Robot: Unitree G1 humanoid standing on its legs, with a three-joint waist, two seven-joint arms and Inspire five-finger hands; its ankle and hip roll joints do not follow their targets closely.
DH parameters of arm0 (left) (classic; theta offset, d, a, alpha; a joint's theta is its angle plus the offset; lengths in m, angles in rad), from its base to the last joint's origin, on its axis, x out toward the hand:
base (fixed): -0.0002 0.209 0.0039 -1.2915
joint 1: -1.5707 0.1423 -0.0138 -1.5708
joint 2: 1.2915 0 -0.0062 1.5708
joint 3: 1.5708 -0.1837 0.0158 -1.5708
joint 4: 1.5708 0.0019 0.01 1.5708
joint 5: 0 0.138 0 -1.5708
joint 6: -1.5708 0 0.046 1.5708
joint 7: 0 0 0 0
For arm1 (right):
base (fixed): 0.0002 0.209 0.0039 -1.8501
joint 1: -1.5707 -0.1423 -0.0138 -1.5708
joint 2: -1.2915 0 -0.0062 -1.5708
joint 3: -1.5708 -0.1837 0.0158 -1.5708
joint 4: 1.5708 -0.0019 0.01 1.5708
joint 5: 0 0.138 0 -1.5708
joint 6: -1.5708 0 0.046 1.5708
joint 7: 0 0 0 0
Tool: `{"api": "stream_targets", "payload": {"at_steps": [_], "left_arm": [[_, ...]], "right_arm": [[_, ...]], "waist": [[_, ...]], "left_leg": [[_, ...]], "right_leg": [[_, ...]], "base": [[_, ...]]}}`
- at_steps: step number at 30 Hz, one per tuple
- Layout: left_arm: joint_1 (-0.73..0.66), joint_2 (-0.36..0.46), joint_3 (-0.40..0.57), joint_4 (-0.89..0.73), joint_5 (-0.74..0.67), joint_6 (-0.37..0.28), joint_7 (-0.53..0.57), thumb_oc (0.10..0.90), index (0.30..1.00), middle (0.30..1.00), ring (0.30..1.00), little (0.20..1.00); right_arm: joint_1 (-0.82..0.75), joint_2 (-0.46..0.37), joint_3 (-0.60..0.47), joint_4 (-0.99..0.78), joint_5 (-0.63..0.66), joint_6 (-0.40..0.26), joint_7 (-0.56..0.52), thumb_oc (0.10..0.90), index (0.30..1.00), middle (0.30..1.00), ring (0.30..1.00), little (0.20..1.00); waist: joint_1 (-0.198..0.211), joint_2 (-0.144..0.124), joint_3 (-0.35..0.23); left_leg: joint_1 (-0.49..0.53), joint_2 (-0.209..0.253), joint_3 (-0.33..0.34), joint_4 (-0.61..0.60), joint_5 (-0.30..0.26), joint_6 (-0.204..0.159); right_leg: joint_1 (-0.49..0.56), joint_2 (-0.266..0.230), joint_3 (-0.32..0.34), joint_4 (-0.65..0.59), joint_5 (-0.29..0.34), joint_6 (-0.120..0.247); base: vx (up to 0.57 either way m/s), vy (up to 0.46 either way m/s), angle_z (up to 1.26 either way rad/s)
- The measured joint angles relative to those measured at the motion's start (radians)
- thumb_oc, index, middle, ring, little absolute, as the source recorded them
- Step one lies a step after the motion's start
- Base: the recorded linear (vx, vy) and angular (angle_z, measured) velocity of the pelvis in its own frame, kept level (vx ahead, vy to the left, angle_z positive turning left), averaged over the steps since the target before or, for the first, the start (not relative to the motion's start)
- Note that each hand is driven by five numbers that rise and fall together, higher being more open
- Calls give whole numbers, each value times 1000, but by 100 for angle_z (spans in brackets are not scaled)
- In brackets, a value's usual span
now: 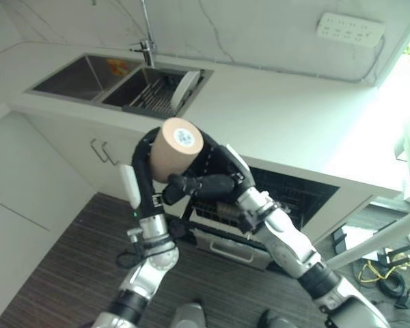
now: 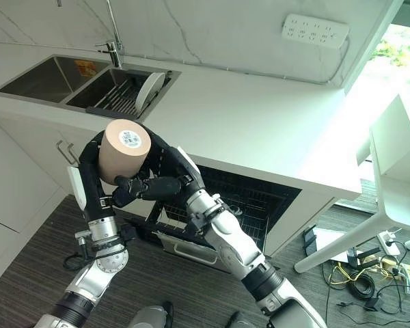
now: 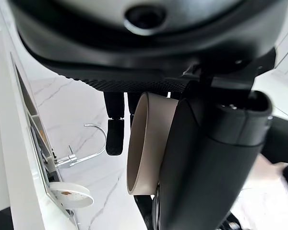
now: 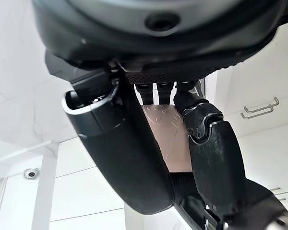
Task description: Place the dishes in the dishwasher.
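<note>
Right now both arms are raised in front of the open dishwasher (image 2: 249, 195), and between them is a tan cup (image 2: 123, 156) with its base turned up, a small white sticker on that base. From the lower left the left arm rises almost straight, and the left hand (image 1: 142, 171) wraps the cup's left side — its fingers curl over the far wall, while its dark thumb lies down the outer edge. In the left wrist view the cup's pale rim (image 3: 137, 143) shows edge-on beside that dark thumb, with fingertips reaching past it. From the lower right the right arm comes in bent at the elbow, its forearm slanting up and to the left, and the right hand (image 2: 154, 186) is open at the cup's lower right side; the right wrist view shows the cup's patterned wall (image 4: 168, 136) between thumb and fingers. So only the left hand is clenched on the cup, which hangs in the air above the dark floor, just in front of the pulled-out lower rack (image 1: 222, 225) and apart from it. Behind runs the white tabletop (image 2: 260, 116), with a double sink (image 2: 55, 75) at its left end; a white plate (image 2: 149, 90) stands on edge in the dark drying rack (image 2: 119, 96) set in the sink's right basin, under the tap (image 2: 113, 37). On the wall above the tabletop's right part sits a white socket strip (image 2: 316, 31).
</note>
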Motion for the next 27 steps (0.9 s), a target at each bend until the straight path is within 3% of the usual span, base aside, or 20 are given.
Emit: {"api": "stream_targets", "payload": {"at_steps": [15, 16, 17, 18, 19, 27], "left_arm": [[-32, -21, -35, 32, -67, 2, -35, 400, 300, 300, 300, 300], [-35, -23, -35, 38, -87, 2, -47, 400, 300, 300, 300, 300], [-38, -23, -35, 44, -99, 2, -50, 400, 300, 300, 300, 300], [-40, -24, -36, 49, -114, 2, -53, 400, 300, 300, 300, 300], [-41, -22, -36, 52, -119, 2, -55, 400, 300, 300, 300, 300], [-42, -22, -42, 59, -120, 28, -69, 400, 300, 300, 300, 300]], "right_arm": [[-70, 34, 20, 81, -2, 2, -87, 800, 900, 900, 900, 900], [-89, 39, 27, 100, -2, 2, -95, 762, 844, 844, 844, 844], [-99, 46, 29, 118, -5, 3, -94, 659, 688, 688, 688, 688], [-103, 52, 29, 124, -18, 3, -96, 482, 422, 422, 422, 422], [-103, 56, 30, 125, -29, 3, -96, 400, 300, 300, 300, 300], [-107, 62, 37, 155, -116, -4, -140, 400, 300, 300, 300, 300]], "waist": [[42, -1, 0], [45, -1, 0], [46, -1, 0], [46, -2, 1], [46, -4, 1], [52, -15, 2]], "left_leg": [[-18, -2, -26, 2, 10, -3], [-18, -2, -28, 2, 11, -2], [-18, -3, -30, 2, 11, -2], [-19, -3, -31, 2, 11, -2], [-19, -3, -32, 1, 12, -2], [-22, -7, -48, -1, 12, 3]], "right_leg": [[1, 0, -24, 6, -1, -4], [2, 0, -26, 7, -1, -4], [3, 0, -28, 8, -1, -4], [3, 0, -29, 7, -1, -4], [3, 0, -29, 7, -1, -4], [12, -4, -47, 4, -3, -5]], "base": [[0, -11, 4], [24, -5, 6], [21, -4, 5], [13, -4, 4], [0, 0, 0], [15, -5, 5]]}}
